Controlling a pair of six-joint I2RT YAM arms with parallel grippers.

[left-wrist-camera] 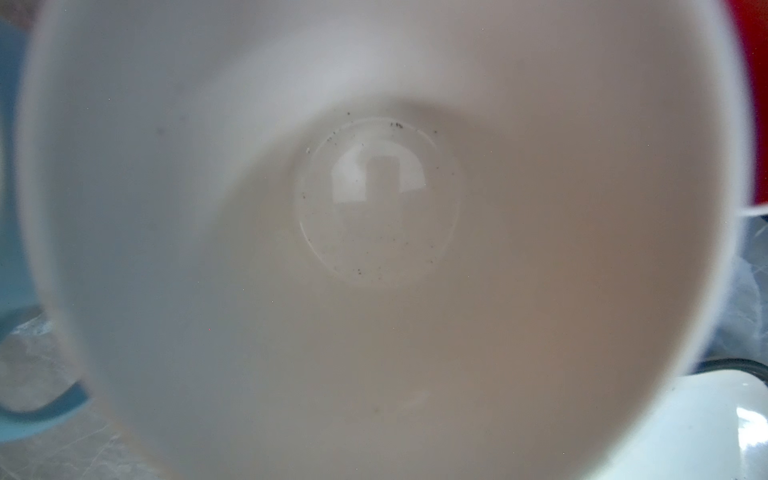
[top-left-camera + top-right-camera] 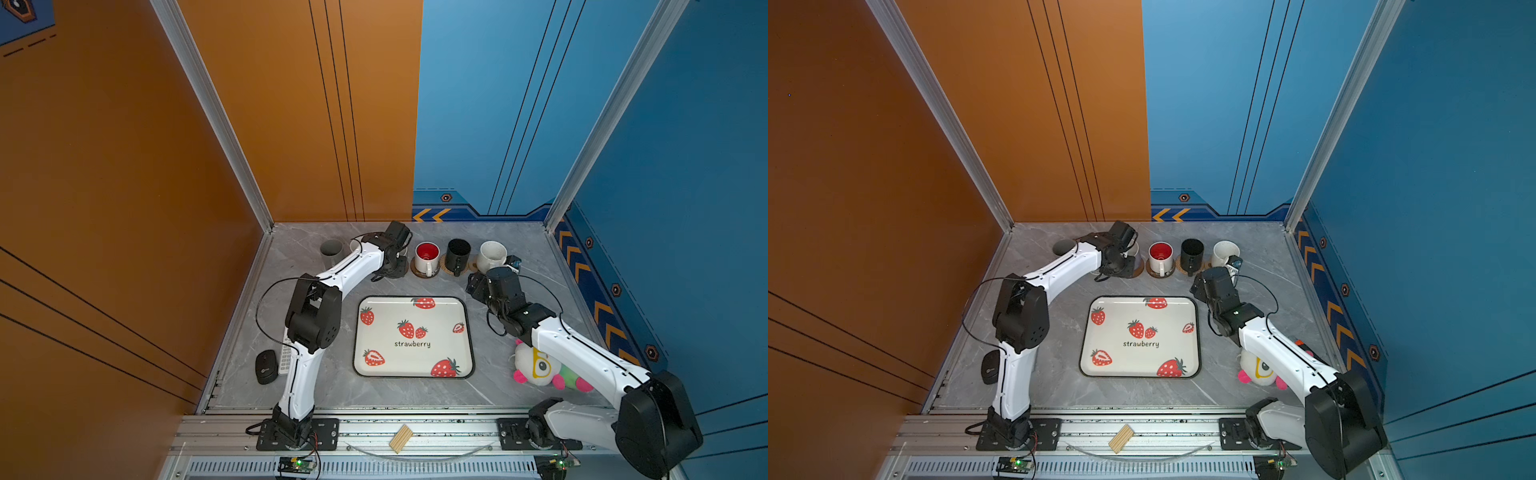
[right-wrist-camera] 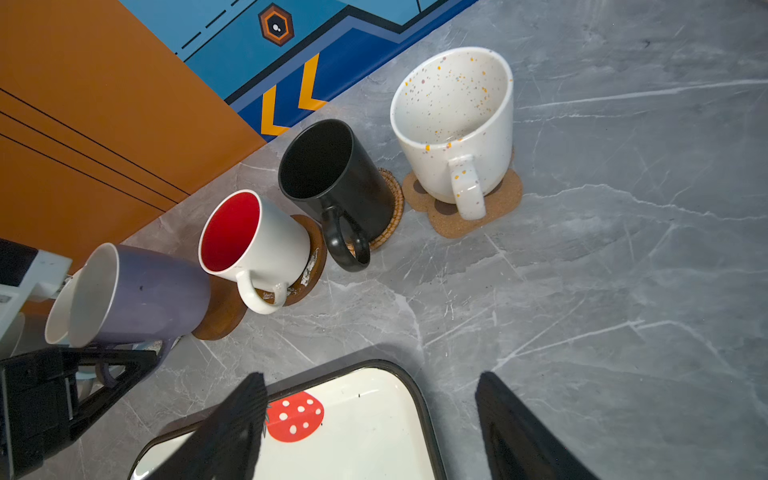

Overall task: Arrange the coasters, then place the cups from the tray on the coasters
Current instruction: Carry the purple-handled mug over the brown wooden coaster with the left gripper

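Left fingers (image 3: 129, 358): nearly closed, pinching lilac cup (image 3: 145, 295) handle.
Right fingers (image 3: 237, 424): gaping wide, holding nothing, hovering above tray (image 3: 365, 449) corner and desk (image 3: 582, 291).
Wooden coaster (image 3: 220, 316): beneath the lifted lilac cup.

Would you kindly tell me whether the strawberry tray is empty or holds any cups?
Empty: in both top views the tray shows only its printed strawberries and lettering, with nothing standing on it.

The large white rounded-rectangle strawberry-print tray (image 2: 441, 309) lies mid-worktop (image 2: 490, 390). Behind it, along the far edge, mugs stand in a row. The tall grey mug (image 2: 331, 249) is leftmost. Further right come:

- the lilac-outside white mug (image 3: 145, 295), held above a brown wooden disc coaster (image 3: 222, 316)
- the red-inside white mug (image 3: 266, 245) on a second brown wooden disc coaster (image 3: 316, 249)
- the black mug (image 3: 332, 174) on a tan rattan coaster (image 3: 395, 199)
- the speckled white mug (image 3: 457, 124) on a brown paw-print coaster (image 3: 498, 203)
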